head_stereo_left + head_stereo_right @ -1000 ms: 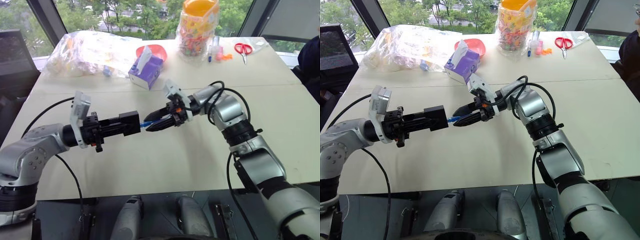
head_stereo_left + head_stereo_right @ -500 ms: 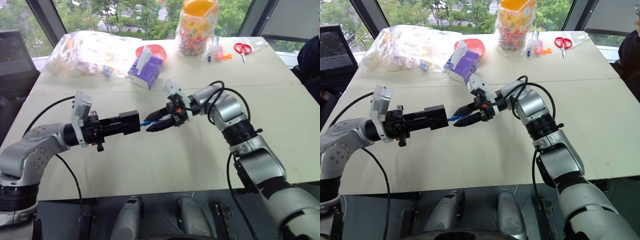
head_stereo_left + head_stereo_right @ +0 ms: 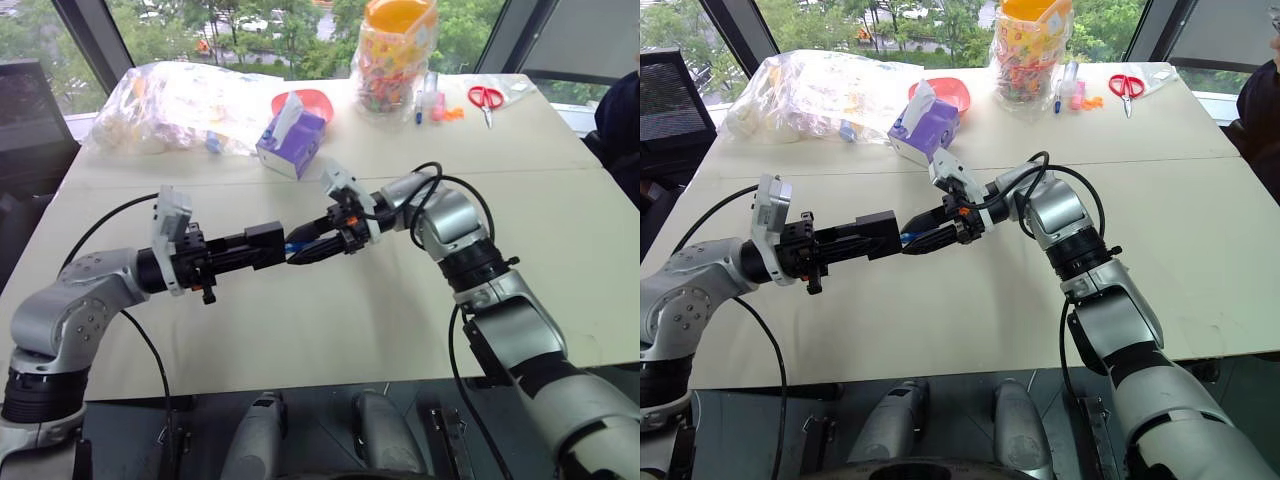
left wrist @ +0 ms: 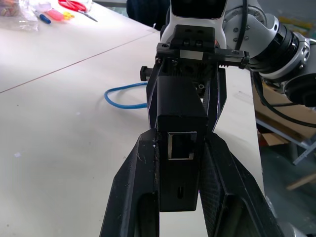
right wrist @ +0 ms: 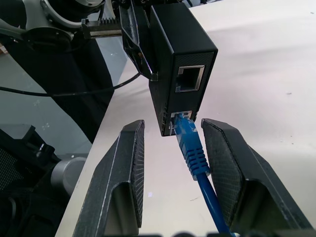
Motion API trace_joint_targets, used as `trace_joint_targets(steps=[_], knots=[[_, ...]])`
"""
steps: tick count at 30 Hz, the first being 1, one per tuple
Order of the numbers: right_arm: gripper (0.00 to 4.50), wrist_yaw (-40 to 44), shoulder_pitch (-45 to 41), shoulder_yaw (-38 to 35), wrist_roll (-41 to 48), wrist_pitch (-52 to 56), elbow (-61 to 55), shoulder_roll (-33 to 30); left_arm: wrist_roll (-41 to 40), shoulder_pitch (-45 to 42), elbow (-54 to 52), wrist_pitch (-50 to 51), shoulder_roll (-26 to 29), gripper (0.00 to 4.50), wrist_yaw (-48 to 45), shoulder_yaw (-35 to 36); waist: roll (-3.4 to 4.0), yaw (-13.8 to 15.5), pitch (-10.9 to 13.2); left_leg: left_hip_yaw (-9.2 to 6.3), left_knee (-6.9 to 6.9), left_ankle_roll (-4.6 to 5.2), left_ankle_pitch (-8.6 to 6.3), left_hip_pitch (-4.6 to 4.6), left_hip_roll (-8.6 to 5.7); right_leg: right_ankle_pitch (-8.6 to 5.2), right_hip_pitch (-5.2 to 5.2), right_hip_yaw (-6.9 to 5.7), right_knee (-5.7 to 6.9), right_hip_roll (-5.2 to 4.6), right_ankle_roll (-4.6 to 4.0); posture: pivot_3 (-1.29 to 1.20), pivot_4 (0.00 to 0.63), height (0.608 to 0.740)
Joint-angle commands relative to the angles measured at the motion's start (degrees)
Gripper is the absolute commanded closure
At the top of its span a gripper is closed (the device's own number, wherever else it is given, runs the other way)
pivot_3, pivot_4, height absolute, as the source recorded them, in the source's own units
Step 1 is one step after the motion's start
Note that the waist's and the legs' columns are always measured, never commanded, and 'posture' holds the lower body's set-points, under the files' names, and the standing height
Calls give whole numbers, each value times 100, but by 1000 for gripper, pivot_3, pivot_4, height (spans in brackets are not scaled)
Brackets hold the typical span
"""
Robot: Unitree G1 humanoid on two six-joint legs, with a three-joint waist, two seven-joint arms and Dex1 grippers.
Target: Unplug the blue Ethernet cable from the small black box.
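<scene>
Left gripper (image 3: 262,247) fingers clamped on small matte-black box (image 5: 180,59), bracing it off the bench; right gripper (image 5: 173,163) fingers apart, straddling bright-blue Ethernet cable (image 5: 195,155) plug, not squeezing.

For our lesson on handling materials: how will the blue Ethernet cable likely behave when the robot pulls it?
The blue Ethernet cable probably flops: its slack lies curled on the table. Its ribbed boot looks stiffer, likely the better place to grip. It seems light, so it should trail easily.

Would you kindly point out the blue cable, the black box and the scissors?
blue cable (image 5: 193,148): right wrist view, ribbed plug boot.
black box (image 5: 180,47): right wrist view, top edge.
scissors (image 3: 487,97): left eye view, red handles.
</scene>
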Motion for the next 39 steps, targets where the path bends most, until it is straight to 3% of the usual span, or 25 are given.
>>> trace_joint_targets(steps=[1, 3, 17, 30, 38, 39], knots=[[3512, -1, -191, -154, 45, -20, -11, 47, 10, 5, -193, -135, 5, 4028, -1, 66, 0, 0, 0, 0, 0, 0, 0, 0, 0, 0, 0, 0, 0, 0, 0, 0, 150, 726], [4443, -1, -197, -152, 34, -40, 7, 47, 25, 9, -197, -143, 5, 4028, -9, 63, 0, 0, 0, 0, 1, 0, 0, 0, 0, 0, 0, 0, 0, 0, 0, 0, 150, 726], [4443, -88, -197, -200, -100, -252, 199, -23, 15, 81, -268, -122, 68, 4028, -42, 120, 0, -2, 0, 0, 1, 0, 0, 0, 0, 0, 0, 0, 1, 1, 1, 0, 150, 726], [4443, -500, -746, -662, -874, -1855, 2745, -683, -96, 628, -541, -126, 418, 4028, -13, 551, 1, -5, 1, 1, 4, 0, 0, 2, -2, -7, 6, 1, -1, 0, -14, 0, 150, 726], [4443, -2736, -790, -918, -1666, -3596, 4117, -552, 1250, 104, 93, -1156, -257, 4028, 704, -196, 2, -2, 1, 2, 6, 0, 1, 8, -2, 0, 11, 1, 2, 1, -4, 0, 150, 726], [4059, -2947, -786, -969, -1702, -3692, 4216, -504, 1484, -24, 261, -1350, -427, 4028, 825, -354, 2, -2, 1, 2, 7, 0, 2, 10, -2, 0, 13, 3, 2, 1, -4, 0, 150, 726]])
